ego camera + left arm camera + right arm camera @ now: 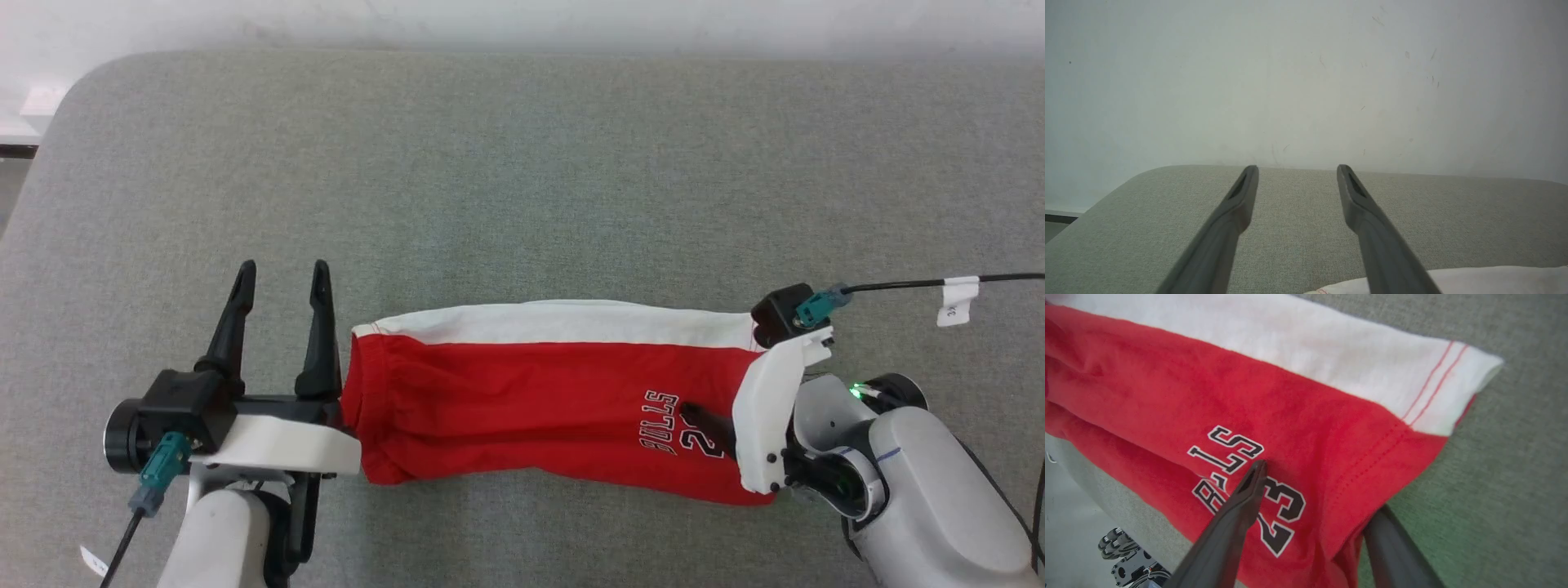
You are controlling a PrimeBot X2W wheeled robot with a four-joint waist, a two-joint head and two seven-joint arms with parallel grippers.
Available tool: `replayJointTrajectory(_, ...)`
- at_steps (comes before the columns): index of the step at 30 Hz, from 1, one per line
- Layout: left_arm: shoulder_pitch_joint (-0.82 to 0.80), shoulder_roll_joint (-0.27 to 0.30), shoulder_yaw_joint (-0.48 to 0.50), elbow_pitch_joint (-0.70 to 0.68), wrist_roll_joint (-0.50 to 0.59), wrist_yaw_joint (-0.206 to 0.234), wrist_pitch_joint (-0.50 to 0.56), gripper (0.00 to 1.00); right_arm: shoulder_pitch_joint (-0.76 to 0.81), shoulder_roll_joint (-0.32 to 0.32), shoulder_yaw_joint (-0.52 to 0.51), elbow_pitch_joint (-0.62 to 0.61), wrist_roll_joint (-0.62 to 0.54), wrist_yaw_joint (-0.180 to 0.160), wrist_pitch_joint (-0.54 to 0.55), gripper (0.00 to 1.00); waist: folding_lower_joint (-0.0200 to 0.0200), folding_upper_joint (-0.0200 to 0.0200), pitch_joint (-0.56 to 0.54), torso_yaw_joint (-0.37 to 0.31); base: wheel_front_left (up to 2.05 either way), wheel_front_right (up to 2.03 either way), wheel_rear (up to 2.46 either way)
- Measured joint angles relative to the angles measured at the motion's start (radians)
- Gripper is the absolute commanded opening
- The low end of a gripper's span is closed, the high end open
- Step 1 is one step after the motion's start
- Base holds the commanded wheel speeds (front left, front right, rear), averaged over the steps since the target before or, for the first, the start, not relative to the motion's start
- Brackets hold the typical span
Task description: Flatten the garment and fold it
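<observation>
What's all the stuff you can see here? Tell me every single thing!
shorts: 1, red with a white band and a black-and-white "BULLS 23" print, lying across the near side of the table
table: 1, grey fabric top, under the shorts
wall: 1, white, behind the table
cables: 2, black with teal plugs and white tags, one at each wrist
left tool: 1, dark fingers, open and empty, beside the left end of the shorts
right tool: 1, dark fingers, open, at the right end of the shorts, one finger on the print, the other tucked under the hem
</observation>
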Motion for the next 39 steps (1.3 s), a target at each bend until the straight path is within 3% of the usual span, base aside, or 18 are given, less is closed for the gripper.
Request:
replayJointTrajectory(3,0.0,-0.006,0.005,0.001,0.002,-0.008,0.0,1.0,-0.007,-0.004,0.005,0.017,-0.003,0.0,-0.002,1.0,-0.0001,0.0,0.0,0.001,0.0,0.0,0.0)
replayJointTrajectory(4,0.0,-0.009,0.007,0.001,0.004,-0.009,0.0,1.0,-0.01,-0.006,0.006,0.023,-0.003,0.0,-0.003,0.44,-0.0001,0.0,-0.001,0.002,0.0,0.0,0.0)
replayJointTrajectory(6,0.0,-0.015,0.013,0.004,0.008,-0.012,0.0,1.0,-0.018,-0.01,0.003,0.038,-0.003,0.002,-0.004,0.0,0.0,0.0,-0.002,0.002,0.0,0.0,0.0)
replayJointTrajectory(15,0.001,-0.024,0.031,0.025,0.012,-0.034,0.0,1.0,-0.024,-0.076,-0.097,0.099,-0.025,0.007,-0.008,0.0,-0.0001,0.0,-0.01,-0.006,0.0,0.0,0.0)
replayJointTrajectory(21,0.001,-0.028,0.039,0.034,0.017,-0.043,0.0,1.0,-0.023,-0.161,-0.215,0.145,-0.087,0.007,0.009,0.0,-0.0001,0.0,-0.015,-0.014,0.0,0.0,0.0)
replayJointTrajectory(27,0.002,-0.034,0.037,0.057,0.017,-0.053,0.0,1.0,-0.016,-0.185,-0.291,0.166,-0.177,0.002,0.051,0.0,0.0,0.0,-0.027,-0.023,0.0,0.0,0.0)
replayJointTrajectory(32,0.004,-0.036,0.036,0.072,0.012,-0.062,0.0,1.0,0.025,-0.2,-0.23,0.063,-0.202,0.001,0.14,0.0,-0.0001,0.0,-0.047,-0.029,0.0,0.0,0.0)
replayJointTrajectory(39,0.022,-0.037,0.029,0.093,0.005,-0.071,0.0,1.0,0.076,-0.249,-0.119,-0.221,-0.194,0.001,0.239,0.0,-0.0001,0.0,-0.075,-0.041,0.0,0.0,0.0)
